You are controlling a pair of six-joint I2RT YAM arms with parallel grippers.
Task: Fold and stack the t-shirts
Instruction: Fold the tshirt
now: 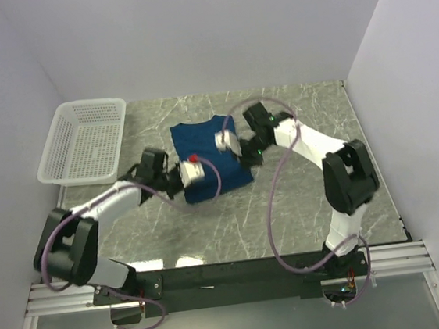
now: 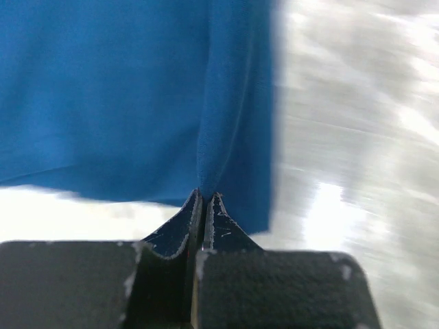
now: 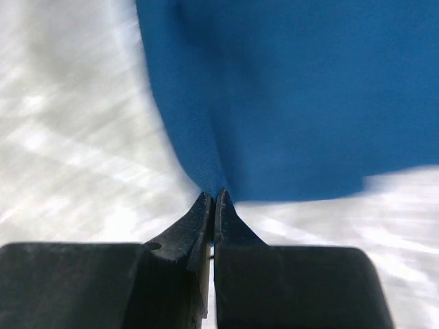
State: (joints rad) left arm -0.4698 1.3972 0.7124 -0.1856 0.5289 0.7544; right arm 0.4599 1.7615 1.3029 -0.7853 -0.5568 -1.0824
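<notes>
Both sets of jaws are pressed together on cloth. My left gripper pinches a raised ridge of the dark navy-blue short-sleeved cloth t-shirt. My right gripper pinches its edge from the opposite side.

The shirt is mid-table on the grey marbled tabletop, with its long axis running roughly far-to-near, slightly skewed. The left grip is at the near-left side and the right grip is on the right side, further back. The grippers face each other across the short axis with the cloth between them.

My read: the next fold needs both pinch points carried together, or the shirt skews. The white plastic mesh basket is far left, well apart.
</notes>
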